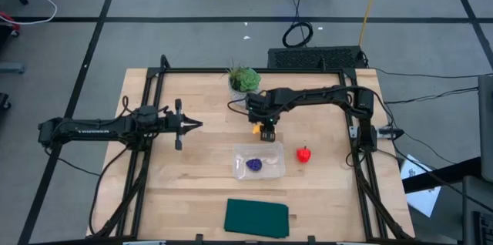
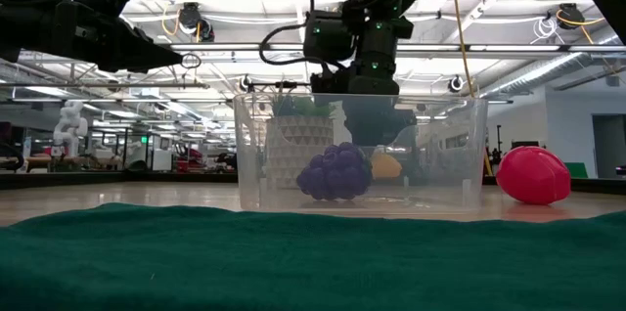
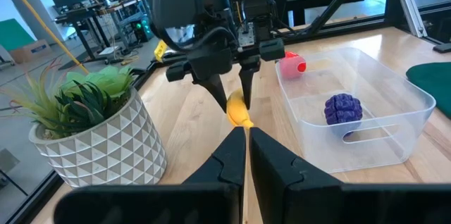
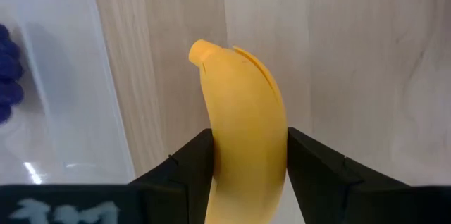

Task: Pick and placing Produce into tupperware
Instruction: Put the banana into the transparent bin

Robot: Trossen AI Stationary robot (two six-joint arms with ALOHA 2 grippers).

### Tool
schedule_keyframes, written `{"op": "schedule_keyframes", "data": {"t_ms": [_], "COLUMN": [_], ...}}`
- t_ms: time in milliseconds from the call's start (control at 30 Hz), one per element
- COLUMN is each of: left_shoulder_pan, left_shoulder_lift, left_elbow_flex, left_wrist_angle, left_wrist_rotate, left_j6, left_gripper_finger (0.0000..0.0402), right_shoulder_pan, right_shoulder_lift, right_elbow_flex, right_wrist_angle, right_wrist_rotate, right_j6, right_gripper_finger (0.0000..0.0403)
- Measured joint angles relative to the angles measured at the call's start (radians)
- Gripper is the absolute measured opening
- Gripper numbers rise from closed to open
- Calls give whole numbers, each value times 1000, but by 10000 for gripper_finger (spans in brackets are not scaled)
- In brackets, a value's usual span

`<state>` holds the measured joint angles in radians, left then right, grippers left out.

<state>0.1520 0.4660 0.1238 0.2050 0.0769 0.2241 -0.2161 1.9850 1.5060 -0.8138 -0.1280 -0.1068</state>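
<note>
My right gripper point(image 1: 266, 133) stands just beyond the far edge of the tupperware point(image 1: 259, 162), fingers pointing down, shut on the yellow banana point(image 4: 243, 111). The clear tupperware point(image 3: 366, 122) rests flat on the wooden table and holds the dark purple item point(image 3: 343, 108). The red fruit with a green top point(image 1: 304, 154) lies on the table to the right of the tupperware. My left gripper point(image 3: 246, 139) waits shut over the table's left half point(image 1: 192, 125), pointing at the right gripper point(image 3: 232, 101). My right gripper pinches the banana across its width between its two fingers point(image 4: 190, 168), coming from above and pointing down. One end of the banana point(image 4: 204, 49) sticks out past the fingertips toward the wood. Whether that end touches the table I cannot tell.
A green potted plant in a white pot point(image 1: 245, 81) stands close behind the right gripper toward the far edge. A dark green cloth point(image 1: 256, 218) lies near the near edge. Bare wood shows between the left gripper and the tupperware.
</note>
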Motion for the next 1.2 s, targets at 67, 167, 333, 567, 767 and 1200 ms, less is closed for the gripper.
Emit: {"op": "schedule_keyframes", "data": {"t_ms": [67, 167, 333, 567, 767, 1200], "left_shoulder_pan": [0, 0, 0, 0, 0, 0], "left_shoulder_lift": [0, 0, 0, 0, 0, 0], "left_elbow_flex": [0, 0, 0, 0, 0, 0], "left_wrist_angle": [0, 0, 0, 0, 0, 0], "left_wrist_rotate": [0, 0, 0, 0, 0, 0], "left_j6": [0, 0, 0, 0, 0, 0], "left_gripper_finger": [26, 26, 26, 26, 26, 26], "right_shoulder_pan": [2, 2, 2, 6, 22, 42], "right_shoulder_lift": [0, 0, -1, -2, -2, -2], "right_elbow_flex": [18, 48, 94, 160, 221, 317], "right_wrist_angle": [-5, -32, -74, -138, -198, -281], "right_wrist_rotate": [0, 0, 0, 0, 0, 0], "right_j6": [0, -1, -8, -15, -22, -44], "right_gripper_finger": [155, 155, 155, 155, 155, 155]}}
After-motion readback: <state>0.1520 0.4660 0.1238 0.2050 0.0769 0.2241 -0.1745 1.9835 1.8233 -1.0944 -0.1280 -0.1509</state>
